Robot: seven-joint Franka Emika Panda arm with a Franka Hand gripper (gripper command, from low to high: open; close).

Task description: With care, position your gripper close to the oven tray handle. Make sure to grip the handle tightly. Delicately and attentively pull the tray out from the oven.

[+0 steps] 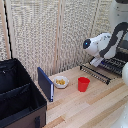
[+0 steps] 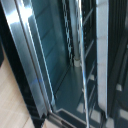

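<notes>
In the exterior view the white arm reaches down from the upper right. My gripper [image 1: 95, 61] is low over the tray [image 1: 106, 68], a dark wire rack that sticks out over the table. The oven tray handle [image 1: 95, 74] is the thin dark bar along the rack's front edge, just below and in front of the gripper. The fingers are wide open and do not hold it. The dark oven [image 1: 123, 48] is mostly hidden behind the arm. The wrist view shows the oven's inside [image 2: 55, 55] and thin rack bars [image 2: 83, 85] close up, with no fingers in it.
A red cup [image 1: 83, 84] stands on the wooden table [image 1: 95, 107] in front of the handle. A white bowl [image 1: 61, 81] with yellow food, a blue upright board [image 1: 46, 84] and a big black fabric crate [image 1: 17, 95] lie toward the exterior view's left. A beige screen stands behind.
</notes>
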